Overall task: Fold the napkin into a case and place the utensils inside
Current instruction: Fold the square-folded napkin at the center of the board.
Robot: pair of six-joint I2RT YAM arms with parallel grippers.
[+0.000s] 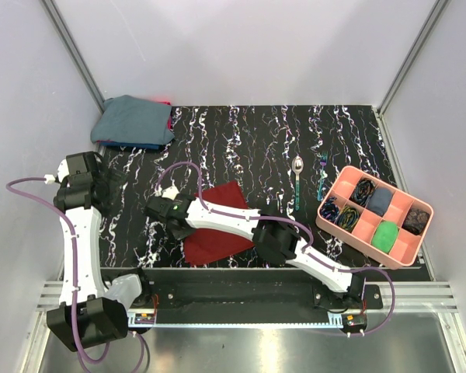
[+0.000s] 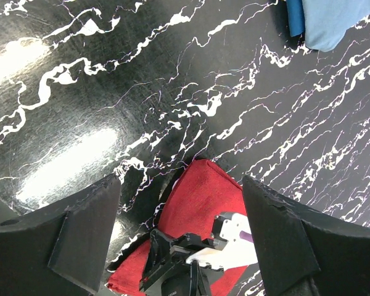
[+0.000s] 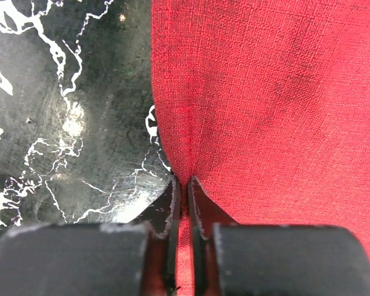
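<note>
Right at the tips of the right gripper (image 3: pixel 184 182), the jaws are squeezed nearly all the way together on the edge of the napkin (image 3: pixel 265 111). A little pucker of red cloth runs up from the pinch, so yeah, it's got the cloth. From that pinch the napkin spreads out flat on the black marbled table (image 1: pixel 241 140), partly under the right arm.

Off to the other side of the pinch, the left gripper (image 2: pixel 180 185) hangs above the table with its jaws spread wide and nothing between them, just looking down on the napkin's corner.

Progress-wise, I'd say we're early. The napkin looks like it might be doubled over already, but honestly I can't tell, and it's definitely no narrow pouch yet. The spoon (image 1: pixel 296 180) and the teal-handled piece (image 1: pixel 321 175) lie on the table past the far side of the napkin from the pinch, beside the pink tray (image 1: pixel 324 216), apart from the cloth. So folding has to be finished, then both utensils go in.
</note>
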